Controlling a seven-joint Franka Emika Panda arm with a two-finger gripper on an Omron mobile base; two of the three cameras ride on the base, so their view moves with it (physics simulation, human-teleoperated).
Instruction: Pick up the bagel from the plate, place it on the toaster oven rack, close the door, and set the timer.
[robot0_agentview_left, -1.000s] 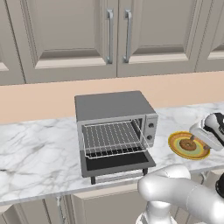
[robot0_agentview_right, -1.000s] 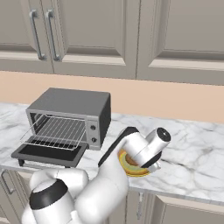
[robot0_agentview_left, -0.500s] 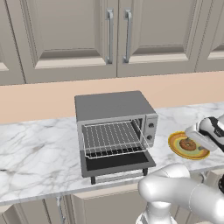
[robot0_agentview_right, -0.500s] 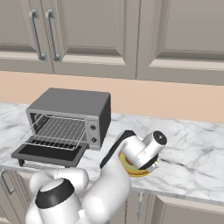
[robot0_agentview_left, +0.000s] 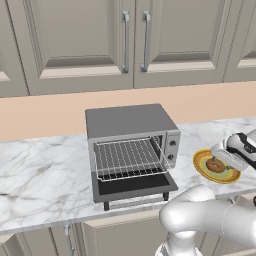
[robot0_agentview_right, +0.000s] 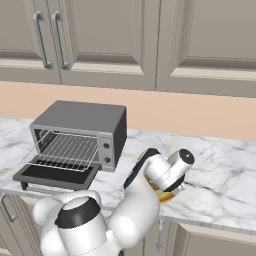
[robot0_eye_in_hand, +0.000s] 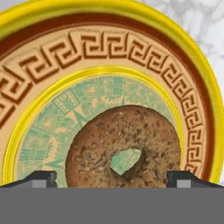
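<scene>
I see the oven door (robot0_agentview_left: 134, 186) down, rack (robot0_agentview_left: 129, 158) bare. At its 3 o'clock, the bagel (robot0_eye_in_hand: 124, 147) lies mid-plate (robot0_eye_in_hand: 192, 65); my end effector (robot0_eye_in_hand: 111, 178) straddles it, spread wide, empty. Probably light and springy; I'd pinch across its outer rim.

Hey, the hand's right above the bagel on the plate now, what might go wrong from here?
1. The bagel spans nearly the whole gap between the open jaws, whose fingertips flank it closely. A slightly off-centre descent might land a tip on the bread.
2. It lies flat on the plate, so the tips may strike or nudge the plate.
3. The plate sits near the counter's front edge; a push might slide it outward.
</scene>
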